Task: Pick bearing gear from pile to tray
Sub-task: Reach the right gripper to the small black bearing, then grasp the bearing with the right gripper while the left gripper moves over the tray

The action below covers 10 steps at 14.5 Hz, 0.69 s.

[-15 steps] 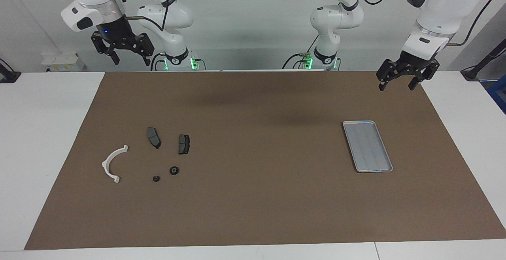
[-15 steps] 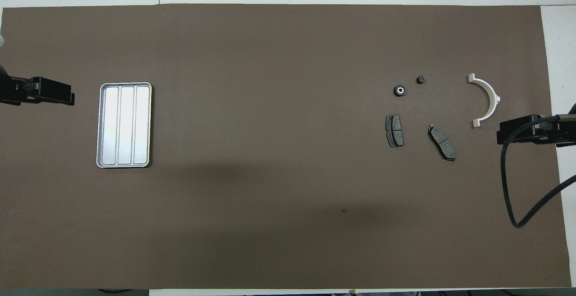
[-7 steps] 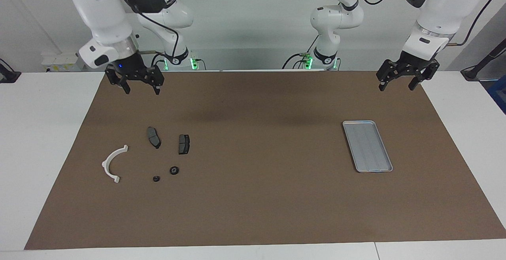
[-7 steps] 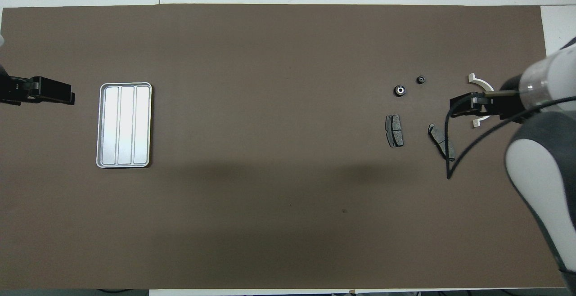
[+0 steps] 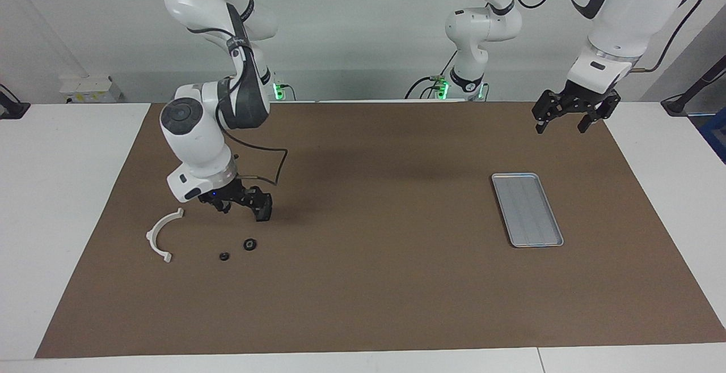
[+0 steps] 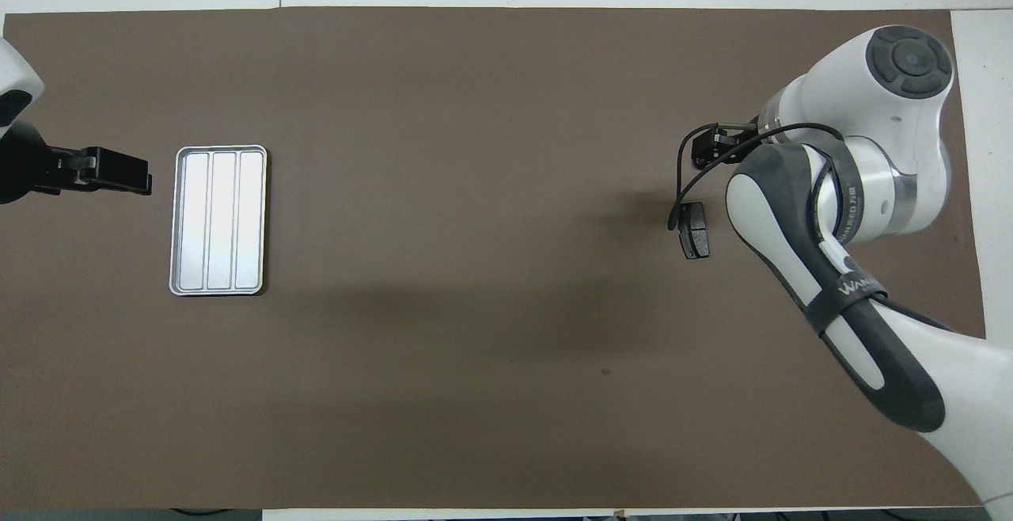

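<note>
Bearing gear [image 5: 250, 244], the larger of two tiny black round parts in the pile, lies untouched on the brown surface [image 5: 368, 282], well apart from the tray [image 5: 527, 209]. Within the last second the right pincer [image 5: 243, 208] has swung down over the pile, just above the gear, fingers spread wide and empty, so a grasp looks imminent. Left pincer [image 5: 572, 117] waits open near the tray.

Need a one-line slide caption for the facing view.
Right gripper low over the pile's brake pads, jaws open, beside the white bracket; left gripper waits above the mat near the empty tray.
</note>
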Available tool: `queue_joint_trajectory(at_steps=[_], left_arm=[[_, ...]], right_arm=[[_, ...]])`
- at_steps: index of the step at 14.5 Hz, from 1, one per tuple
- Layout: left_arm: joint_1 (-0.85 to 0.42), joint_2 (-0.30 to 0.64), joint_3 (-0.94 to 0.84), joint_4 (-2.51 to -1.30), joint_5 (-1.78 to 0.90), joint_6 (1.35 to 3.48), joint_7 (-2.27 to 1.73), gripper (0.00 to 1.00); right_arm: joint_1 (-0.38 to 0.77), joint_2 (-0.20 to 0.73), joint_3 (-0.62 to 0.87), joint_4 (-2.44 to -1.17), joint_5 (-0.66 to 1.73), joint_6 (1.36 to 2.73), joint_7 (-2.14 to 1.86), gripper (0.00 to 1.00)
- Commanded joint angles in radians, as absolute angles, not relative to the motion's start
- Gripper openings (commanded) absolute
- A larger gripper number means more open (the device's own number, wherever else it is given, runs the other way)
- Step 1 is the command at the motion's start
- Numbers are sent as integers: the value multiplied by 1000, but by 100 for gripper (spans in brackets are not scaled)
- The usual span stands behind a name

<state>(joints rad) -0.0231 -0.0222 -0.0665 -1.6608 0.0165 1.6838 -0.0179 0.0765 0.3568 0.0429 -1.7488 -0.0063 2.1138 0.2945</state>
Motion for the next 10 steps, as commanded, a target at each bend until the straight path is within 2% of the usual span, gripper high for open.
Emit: queue_joint_trajectory(at_steps=[1, 4, 6, 10], left_arm=[[-37, -106, -54, -1805, 5, 1773, -47, 100], [-37, -150, -54, -1906, 5, 1850, -64, 100], [-37, -169, -55, -1968, 5, 1920, -60, 100], [-37, -169, -55, -1979, 5, 1940, -63, 100]], right_arm=[[89, 469, 44, -1659, -18, 2126, 330, 100], [100, 584, 41, -1577, -47, 2126, 363, 100], [101, 609, 43, -1574, -118, 2129, 383, 99], [98, 615, 43, -1574, -129, 2131, 384, 95]])
